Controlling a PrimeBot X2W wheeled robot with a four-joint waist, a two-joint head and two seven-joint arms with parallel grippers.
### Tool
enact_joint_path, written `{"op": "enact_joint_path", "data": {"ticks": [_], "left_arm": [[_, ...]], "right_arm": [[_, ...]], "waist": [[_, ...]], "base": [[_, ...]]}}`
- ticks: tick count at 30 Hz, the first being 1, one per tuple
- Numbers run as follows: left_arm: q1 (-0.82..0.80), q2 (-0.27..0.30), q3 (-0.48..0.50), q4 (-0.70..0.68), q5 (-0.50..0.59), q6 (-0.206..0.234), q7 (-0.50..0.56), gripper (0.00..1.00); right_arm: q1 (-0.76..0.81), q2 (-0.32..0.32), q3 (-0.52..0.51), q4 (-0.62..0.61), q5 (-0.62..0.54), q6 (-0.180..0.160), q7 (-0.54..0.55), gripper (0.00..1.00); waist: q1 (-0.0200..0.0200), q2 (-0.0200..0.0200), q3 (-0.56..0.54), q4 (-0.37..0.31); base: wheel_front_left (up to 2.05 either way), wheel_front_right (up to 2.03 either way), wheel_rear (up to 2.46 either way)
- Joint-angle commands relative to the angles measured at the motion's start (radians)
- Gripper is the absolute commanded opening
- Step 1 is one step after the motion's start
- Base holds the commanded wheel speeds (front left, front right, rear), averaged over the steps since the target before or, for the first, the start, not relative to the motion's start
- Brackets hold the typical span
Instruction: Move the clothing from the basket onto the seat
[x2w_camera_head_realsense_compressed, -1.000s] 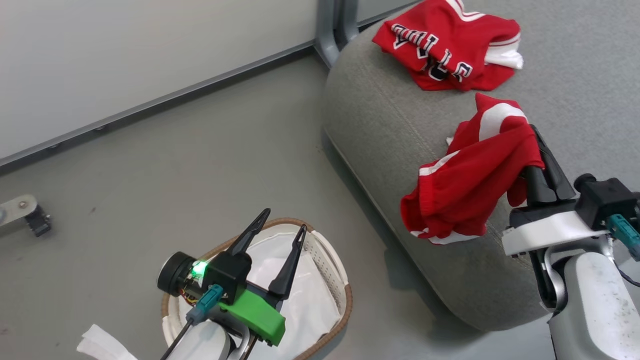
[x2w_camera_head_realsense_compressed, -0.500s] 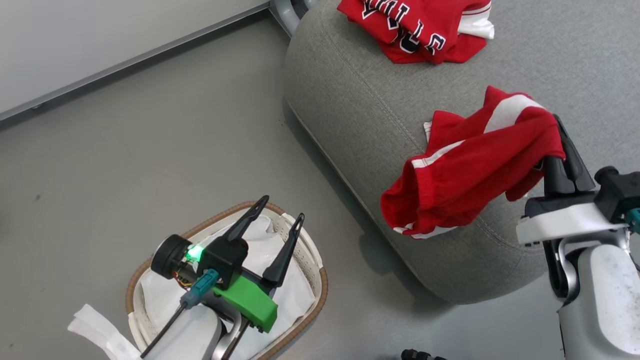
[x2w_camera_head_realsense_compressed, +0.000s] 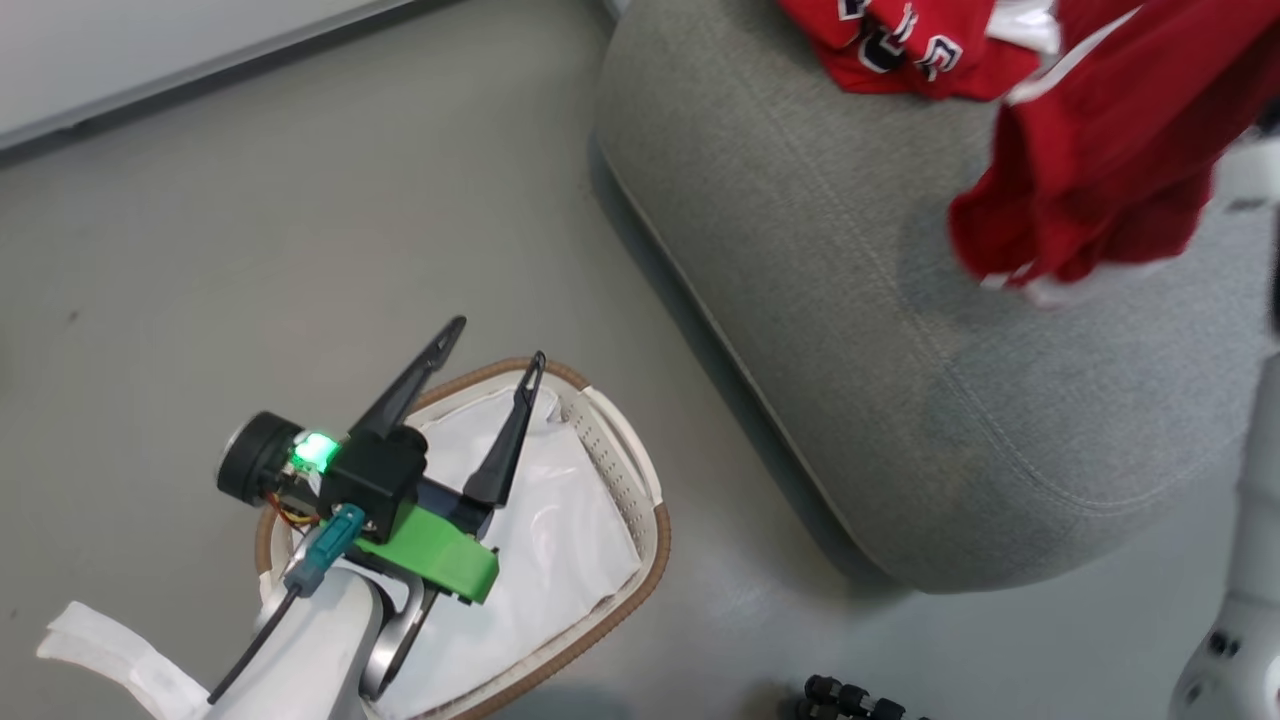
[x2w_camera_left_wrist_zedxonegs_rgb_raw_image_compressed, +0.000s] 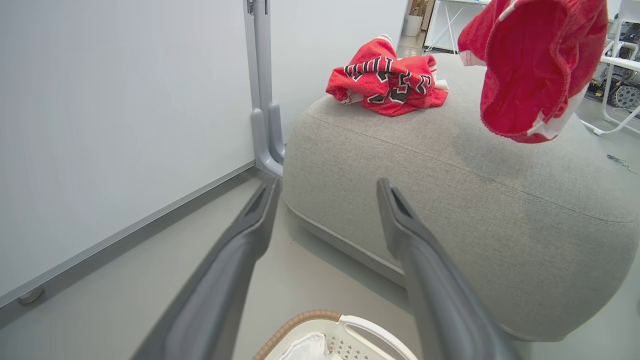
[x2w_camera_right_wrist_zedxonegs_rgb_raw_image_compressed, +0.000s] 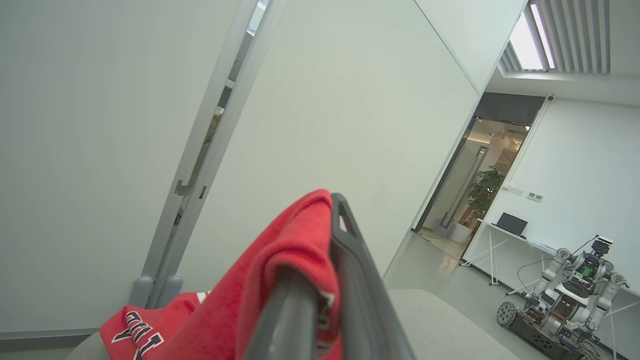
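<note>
Left gripper (x2w_camera_head_realsense_compressed: 500, 340) open, fingers spread wide, nothing between them, hovering over far end of basket (x2w_camera_head_realsense_compressed: 660, 545). Basket down on grey floor (x2w_camera_head_realsense_compressed: 300, 250), near seat (x2w_camera_head_realsense_compressed: 850, 330), a strip of floor between them. White liner sheet (x2w_camera_head_realsense_compressed: 560, 520) crumpled inside the basket.

Right gripper (x2w_camera_right_wrist_zedxonegs_rgb_raw_image_compressed: 325, 235) clamped shut on striped garment (x2w_camera_head_realsense_compressed: 1090, 160), red cloth draped over one finger and pinched between the two. Garment raised above right part of seat top, hanging in a loose bunch, white trim at lower edge, clear of the fabric in left wrist view, shadow on the cushion under it. Pale right arm (x2w_camera_head_realsense_compressed: 1250, 500) along right edge of head view.

Further back: jersey (x2w_camera_left_wrist_zedxonegs_rgb_raw_image_compressed: 387, 85) with black-and-white lettering, lying crumpled on far end of seat top, close to the wall side. Behind seat, white wall panel (x2w_camera_left_wrist_zedxonegs_rgb_raw_image_compressed: 125, 125) and grey post (x2w_camera_left_wrist_zedxonegs_rgb_raw_image_compressed: 262, 100) meeting the floor. Far off in right wrist view, second robot (x2w_camera_right_wrist_zedxonegs_rgb_raw_image_compressed: 570, 300) on the floor beside a desk.
</note>
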Motion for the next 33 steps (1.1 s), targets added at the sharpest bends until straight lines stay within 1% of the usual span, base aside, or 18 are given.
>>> {"op": "enact_joint_path", "data": {"ticks": [1,5,8,13,16,20,24,29,31,32,33], "left_arm": [[-0.022,0.011,0.002,-0.012,0.006,0.005,0.0,1.0],[-0.052,0.018,-0.012,-0.05,0.019,0.001,0.016,1.0],[-0.076,0.011,-0.032,-0.068,0.031,-0.003,0.028,1.0],[-0.106,0.013,-0.047,-0.094,0.046,-0.001,0.042,1.0],[-0.115,0.021,-0.052,-0.106,0.054,0.001,0.048,1.0],[-0.113,0.035,-0.052,-0.118,0.055,0.006,0.057,1.0],[-0.105,0.04,-0.058,-0.122,0.056,0.011,0.058,1.0],[-0.107,0.043,-0.064,-0.124,0.053,0.013,0.061,1.0],[-0.108,0.042,-0.068,-0.122,0.05,0.012,0.06,1.0],[-0.108,0.039,-0.069,-0.121,0.045,0.011,0.059,1.0],[-0.107,0.037,-0.07,-0.121,0.041,0.011,0.057,1.0]], "right_arm": [[-0.047,-0.03,-0.024,0.015,-0.004,-0.001,-0.002,0.0],[-0.16,-0.106,-0.103,0.067,-0.017,-0.001,-0.002,0.0],[-0.203,-0.169,-0.168,0.105,-0.044,-0.001,-0.002,0.0],[-0.218,-0.189,-0.241,0.206,-0.076,-0.001,-0.002,0.0],[-0.205,-0.177,-0.269,0.271,-0.098,-0.001,-0.002,0.0],[-0.196,-0.144,-0.295,0.341,-0.114,-0.001,-0.002,0.0],[-0.18,-0.11,-0.302,0.394,-0.125,-0.001,-0.002,0.0],[-0.157,-0.087,-0.307,0.421,-0.142,-0.001,-0.002,0.0],[-0.137,-0.08,-0.297,0.422,-0.157,-0.001,-0.002,0.27],[-0.127,-0.078,-0.29,0.419,-0.16,-0.001,-0.002,0.85],[-0.116,-0.077,-0.285,0.417,-0.167,-0.001,-0.002,1.0]], "waist": [[-0.0001,0.0109,0.066,0.063],[-0.0001,0.0109,0.124,0.118],[-0.0001,0.0109,0.169,0.167],[-0.0001,0.0109,0.249,0.22],[-0.0001,0.0109,0.289,0.239],[-0.0001,0.0109,0.332,0.247],[-0.0001,0.0109,0.347,0.244],[-0.0001,0.0109,0.349,0.235],[-0.0001,0.0109,0.343,0.23],[-0.0001,0.0109,0.338,0.228],[-0.0001,0.0109,0.335,0.227]], "base": [[0.0,0.0,0.0],[0.0,0.0,0.0],[0.0,0.0,0.0],[0.0,0.0,0.0],[0.0,0.0,0.0],[0.0,0.0,0.0],[0.0,0.0,0.0],[0.0,0.0,0.0],[0.0,0.0,0.0],[0.0,0.0,0.0],[0.0,0.0,0.0]]}}
